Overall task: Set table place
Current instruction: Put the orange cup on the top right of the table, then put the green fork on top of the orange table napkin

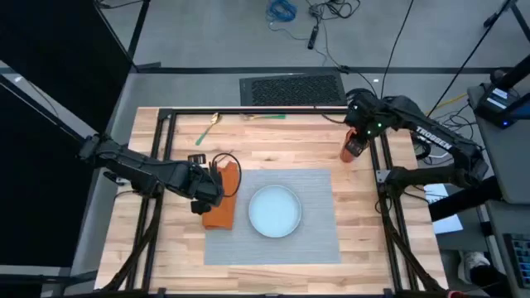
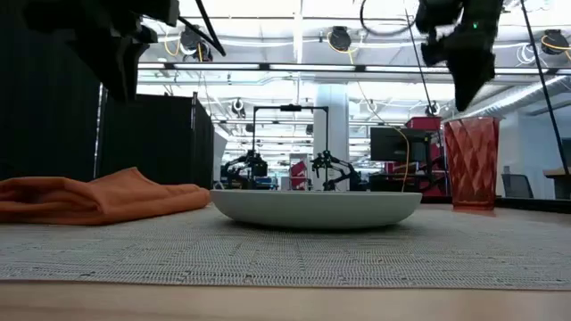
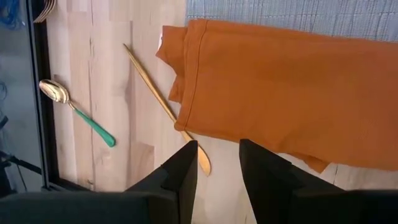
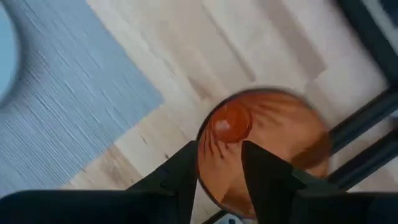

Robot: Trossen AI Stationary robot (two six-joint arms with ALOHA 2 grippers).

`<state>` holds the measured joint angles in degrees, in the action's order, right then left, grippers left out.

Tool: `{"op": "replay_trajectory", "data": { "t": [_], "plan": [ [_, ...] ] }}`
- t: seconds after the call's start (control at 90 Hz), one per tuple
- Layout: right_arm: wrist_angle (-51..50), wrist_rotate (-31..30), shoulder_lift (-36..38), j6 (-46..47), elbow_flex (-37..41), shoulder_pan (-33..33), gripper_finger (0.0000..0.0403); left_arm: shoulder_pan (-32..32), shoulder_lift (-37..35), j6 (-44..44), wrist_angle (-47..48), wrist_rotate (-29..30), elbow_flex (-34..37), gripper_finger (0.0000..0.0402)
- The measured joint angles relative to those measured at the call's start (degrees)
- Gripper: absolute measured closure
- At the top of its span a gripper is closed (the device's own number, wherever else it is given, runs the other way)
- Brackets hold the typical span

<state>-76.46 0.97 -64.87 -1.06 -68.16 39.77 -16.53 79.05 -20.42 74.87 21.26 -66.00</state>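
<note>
The left gripper (image 1: 204, 192) hangs over the left side of the worktop (image 1: 166, 248). Its two fingers (image 3: 180, 174) are spread a little, with nothing between them. Right under it, and reaching off to its right, lies the orange napkin (image 1: 223, 199), with its right edge on the grey placemat (image 1: 315, 236). A thin gold stick-like piece (image 3: 155, 93) pokes out from under the napkin, just ahead of the fingers. Farther from this gripper, toward the back edge of the worktop, lies a gold spoon with a green handle (image 1: 204, 130).

To the right of the left gripper, past the napkin, the round pale plate (image 1: 275, 210) sits in the middle of the placemat. The placemat lies flat on the middle of the worktop, toward the front.

The right gripper (image 1: 354, 141) is at the back right of the worktop. It hangs just above a red cup (image 1: 352, 150), which stands upright on the wood just off the back right corner of the placemat. Its fingers (image 4: 186, 171) are spread a little over the cup's open top and hold nothing.
</note>
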Motion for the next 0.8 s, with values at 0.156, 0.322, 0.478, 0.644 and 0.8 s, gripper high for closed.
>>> {"op": "replay_trajectory", "data": {
  "t": [0.156, 0.322, 0.478, 0.644, 0.8],
  "plan": [
    [-0.5, 0.0, 0.0, 0.8, -4.6, -0.1, 0.0291, 0.0, 0.0, 0.0, -0.8, 0.0, 0.0, 0.0297],
    [0.6, 0.6, 0.0, 0.8, -6.1, -0.1, 0.0291, 0.0, 0.0, 0.2, -0.9, 0.0, 0.0, 0.0297],
    [7.6, 3.4, -2.7, -0.6, -6.1, -2.8, 0.0291, 0.0, 0.0, 1.3, -0.9, 0.1, 0.0, 0.0297],
    [19.5, 5.6, -10.0, -4.1, -6.1, -7.6, 0.0291, 0.5, 0.0, 1.2, -1.4, 0.1, 0.0, 0.0297],
    [24.9, 7.2, -20.5, -6.7, -6.3, -7.4, 0.0291, 0.8, 0.0, 0.0, -1.5, 0.1, 0.0, 0.0297]
  ]
}}
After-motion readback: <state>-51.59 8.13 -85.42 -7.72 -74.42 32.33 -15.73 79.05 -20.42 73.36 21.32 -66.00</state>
